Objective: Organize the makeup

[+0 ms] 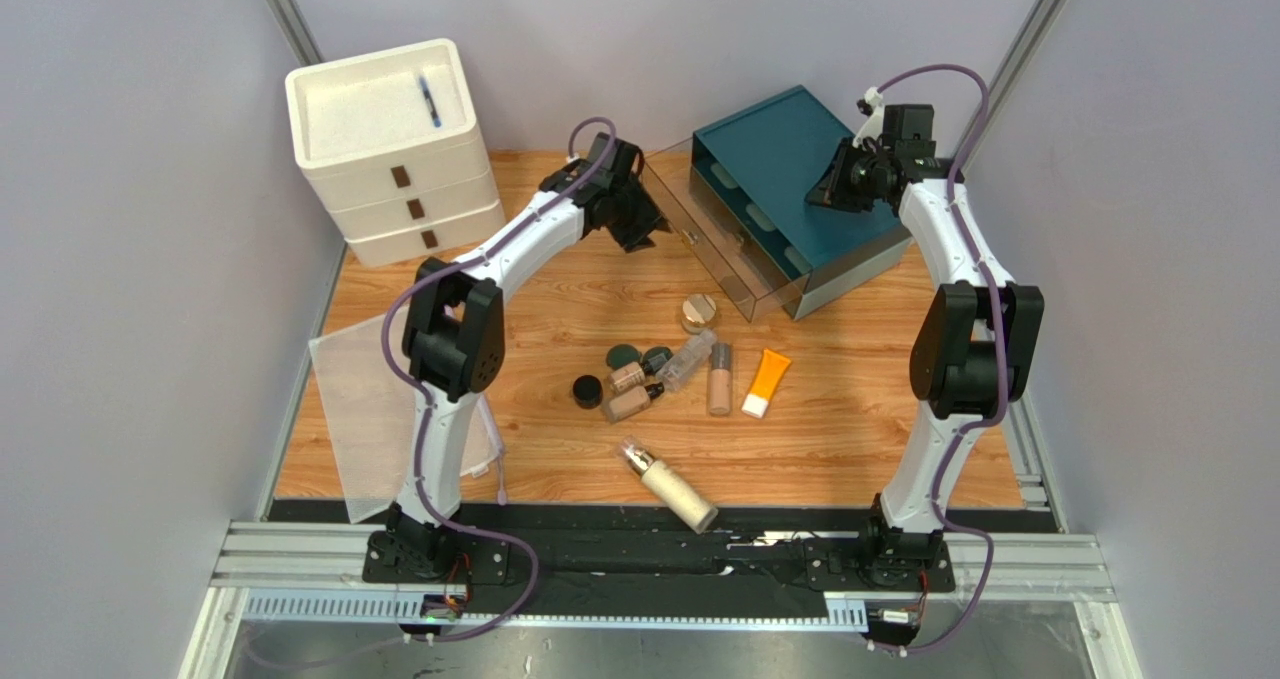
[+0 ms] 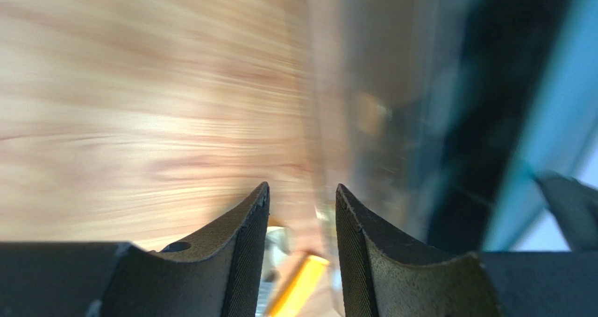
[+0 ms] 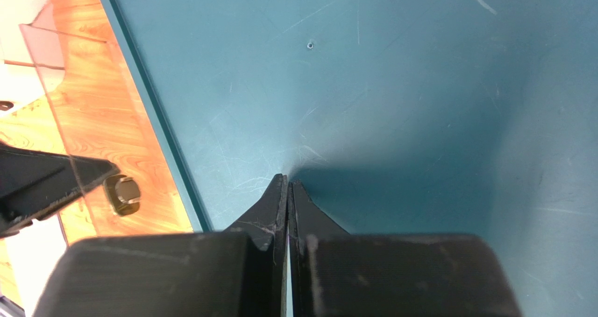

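With the makeup [image 1: 661, 372] scattered on the counter [image 1: 857, 424] in front of the teal organizer [image 1: 781, 147], the left tool [image 2: 302, 187], jaws partly apart, straddled the front wall of its protruding clear drawer [image 1: 706, 259], seemingly to slide it, while the closed right tool [image 3: 288, 180] rested on the organizer's top, probably steadying it.

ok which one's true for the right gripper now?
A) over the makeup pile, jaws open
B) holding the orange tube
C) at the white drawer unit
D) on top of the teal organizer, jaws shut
D: in the wrist view the right gripper has its fingertips pressed together, down at the teal top. The overhead view puts that arm over the teal organizer, away from the makeup.
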### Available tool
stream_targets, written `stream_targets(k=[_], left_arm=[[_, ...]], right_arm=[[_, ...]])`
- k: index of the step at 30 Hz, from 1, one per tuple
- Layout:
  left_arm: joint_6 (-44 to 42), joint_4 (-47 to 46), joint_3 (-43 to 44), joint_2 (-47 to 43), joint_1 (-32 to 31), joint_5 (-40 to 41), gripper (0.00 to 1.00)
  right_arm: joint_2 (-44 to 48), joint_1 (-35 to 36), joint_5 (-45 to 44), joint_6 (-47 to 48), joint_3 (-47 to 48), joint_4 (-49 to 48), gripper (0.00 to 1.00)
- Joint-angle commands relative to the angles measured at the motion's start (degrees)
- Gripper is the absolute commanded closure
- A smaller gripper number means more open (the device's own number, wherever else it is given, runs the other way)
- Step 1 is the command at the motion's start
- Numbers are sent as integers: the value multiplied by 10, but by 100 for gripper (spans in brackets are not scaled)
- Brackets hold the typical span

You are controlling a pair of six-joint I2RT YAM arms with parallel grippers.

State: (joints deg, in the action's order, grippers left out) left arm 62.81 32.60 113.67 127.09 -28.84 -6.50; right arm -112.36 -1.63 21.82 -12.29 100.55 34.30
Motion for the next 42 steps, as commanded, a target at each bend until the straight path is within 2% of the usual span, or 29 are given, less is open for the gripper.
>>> stream_targets(k=[1,4,12,16,19,25,28,31,36,42], left_arm=[[-24,31,-74,-46,25,64,54],[-39,-5,-85,-47,26,42,53],[-114,-8,-16,-39,19,11,48],[-201,27,-17,-70,15,-4,45],[-277,51,-48,-105,7,-8,41],[-397,60,-192,-207,-27,8,36],[-455,71,-241,-237,-68,11,36],[-503,91,-266,-249,-119,54,36],[-537,108,-288,-230,-175,100,36],[-538,113,-303,-214,-191,115,37]], right_arm=[[-59,0,-43,10,-37,104,100],[-62,0,-38,8,-36,103,100],[-59,0,-35,10,-34,106,99],[-57,0,-36,10,-34,110,99],[-52,0,-37,14,-39,110,98],[-47,0,-37,13,-45,110,98],[-48,0,-35,14,-48,112,97],[-44,1,-36,16,-53,113,97],[-39,1,-34,17,-63,115,97],[-30,1,-29,20,-77,112,97]])
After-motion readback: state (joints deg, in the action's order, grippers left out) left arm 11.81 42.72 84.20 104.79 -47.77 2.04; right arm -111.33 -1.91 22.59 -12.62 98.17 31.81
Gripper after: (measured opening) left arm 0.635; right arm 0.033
